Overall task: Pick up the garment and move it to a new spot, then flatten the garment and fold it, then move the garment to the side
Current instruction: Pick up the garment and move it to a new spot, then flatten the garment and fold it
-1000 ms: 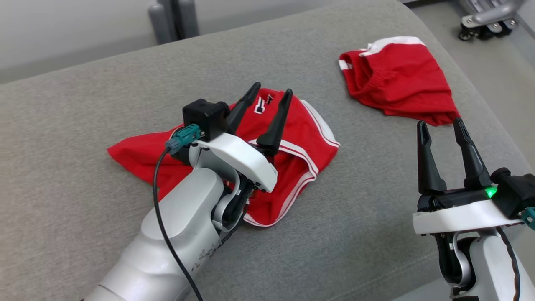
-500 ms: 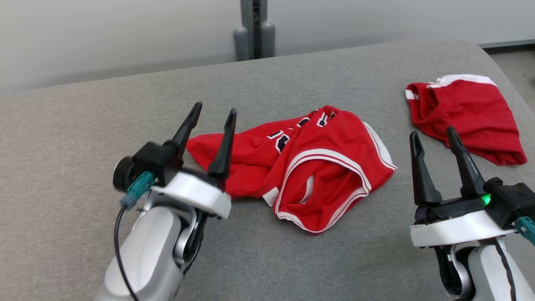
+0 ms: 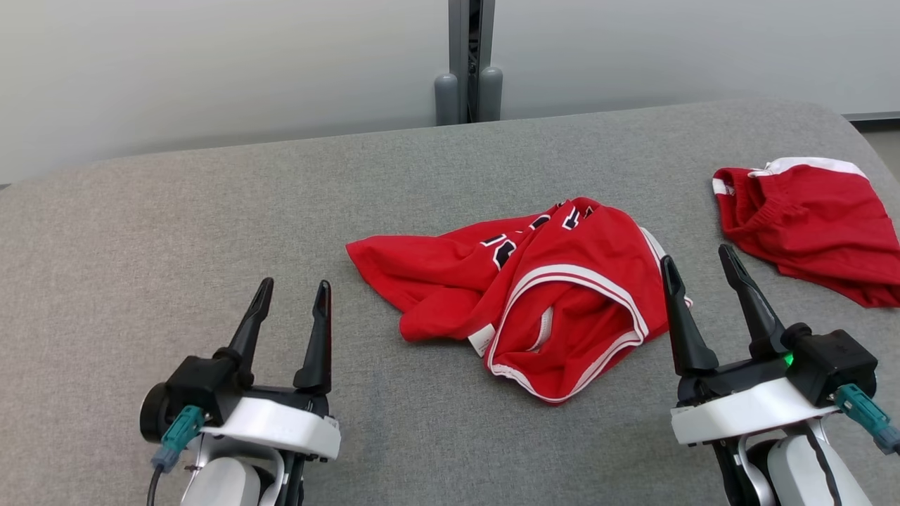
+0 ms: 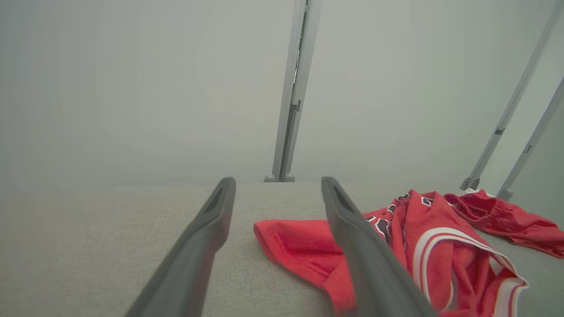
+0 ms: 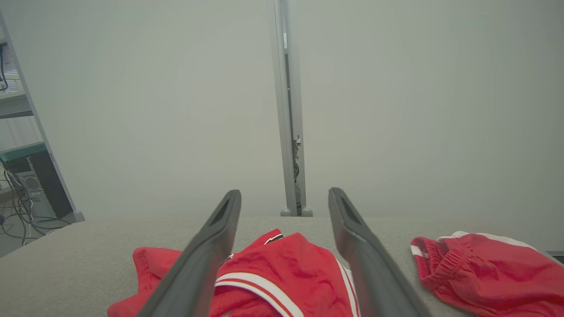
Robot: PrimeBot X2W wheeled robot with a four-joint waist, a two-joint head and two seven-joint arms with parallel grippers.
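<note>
While both arms are hovering low in the head view, the grey fabric-covered surface [image 3: 176, 232] is stretching across nearly all of it. Its far edge is running along a pale wall [image 3: 211, 70], and its far right corner is curving away. Wide bare cloth is lying open on the left, from the far edge down to the left gripper [image 3: 294, 283]. A narrower bare strip is running between the two red pieces on the right.

The red jersey [image 3: 583, 281], the garment of the task, is lying crumpled just right of centre, well clear of the far edge. Its white-trimmed opening is facing the near side, and dark lettering is showing on a fold at the top. The red shorts [image 3: 815, 218], with an elastic waist, are lying apart from it at the far right, reaching the picture's border.

The left gripper is hanging at the lower left, fingers spread wide and holding nothing, well apart from the jersey's left tip. The right gripper [image 3: 696, 254] is sitting at the lower right, likewise spread and empty. Its left finger is crossing in front of the jersey's right hem; whether it is touching the cloth I cannot tell.

A grey post [image 3: 470, 63] is standing behind the far edge at the middle. A small white label [image 3: 480, 339] is poking out at the jersey's near hem.
</note>
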